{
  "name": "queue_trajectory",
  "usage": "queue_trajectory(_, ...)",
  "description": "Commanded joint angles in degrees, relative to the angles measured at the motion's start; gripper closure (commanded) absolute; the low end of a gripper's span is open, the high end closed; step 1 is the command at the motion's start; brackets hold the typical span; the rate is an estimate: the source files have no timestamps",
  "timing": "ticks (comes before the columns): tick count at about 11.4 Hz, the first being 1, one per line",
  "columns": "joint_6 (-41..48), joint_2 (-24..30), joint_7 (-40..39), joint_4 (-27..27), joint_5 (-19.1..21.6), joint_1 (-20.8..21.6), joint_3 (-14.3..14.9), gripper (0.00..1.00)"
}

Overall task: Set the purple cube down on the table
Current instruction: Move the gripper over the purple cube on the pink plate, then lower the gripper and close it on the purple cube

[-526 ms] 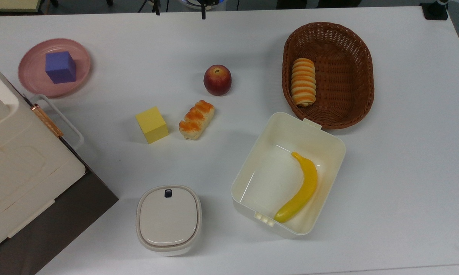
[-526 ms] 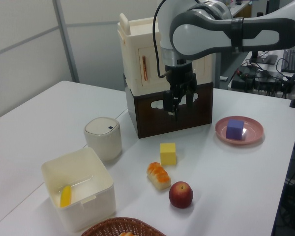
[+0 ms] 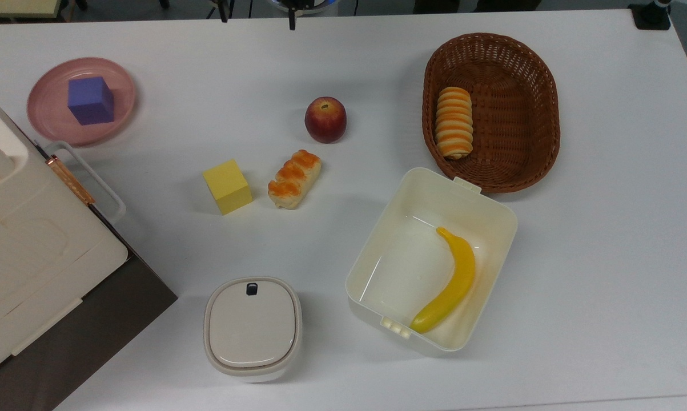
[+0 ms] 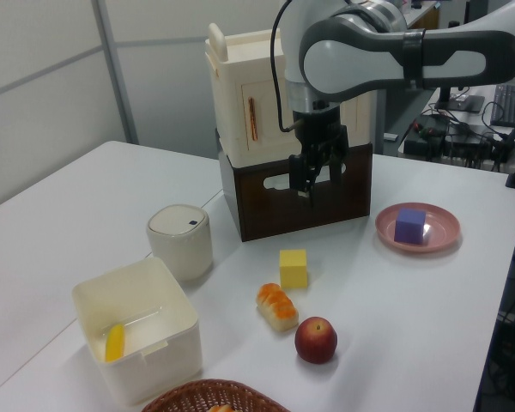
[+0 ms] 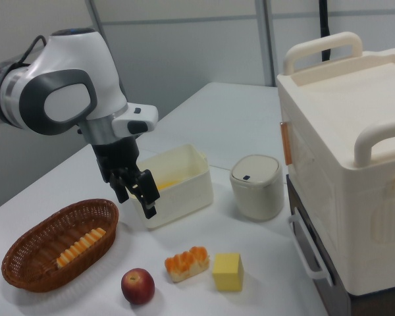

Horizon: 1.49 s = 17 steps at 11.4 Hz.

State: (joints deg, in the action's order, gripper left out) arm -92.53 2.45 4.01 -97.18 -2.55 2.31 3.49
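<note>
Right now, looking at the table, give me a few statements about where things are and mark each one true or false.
1. The purple cube sits on the pink plate. True.
2. The banana lies in the wicker basket. False: it lies in the open white box.
3. The gripper holds the yellow cube. False: the gripper hangs empty above the table; the cube rests on it.
4. The apple rests directly on the table. True.
5. The basket holds a striped bread roll. True.

White table (image 3: 606,257): pink plate (image 3: 49,120), apple (image 3: 325,119), yellow cube (image 3: 227,186), basket (image 3: 526,108), open box (image 3: 491,211).
</note>
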Motion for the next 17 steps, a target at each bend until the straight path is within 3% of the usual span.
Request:
queue_trajectory(1, -0.02, 0.63, -10.2, -1.17, -0.61, -3.61, 0.46, 0.0)
queue_trajectory(3, -1.67, -0.07, -18.82, -1.25, -0.61, -8.26, 0.47, 0.0)
queue_trajectory(7, -5.37, -3.84, -38.41, -1.78, -0.61, -21.7, 0.47, 0.0)
queue_trajectory(9, -8.44, -6.74, -44.24, -3.09, -0.61, -26.2, 0.47, 0.0)
queue_trajectory(13, -17.85, -14.38, -48.83, -5.21, -3.42, -30.52, 0.64, 0.0)
queue_trajectory(17, -24.35, -17.99, -50.23, -8.46, -4.66, -32.72, 0.55, 0.0)
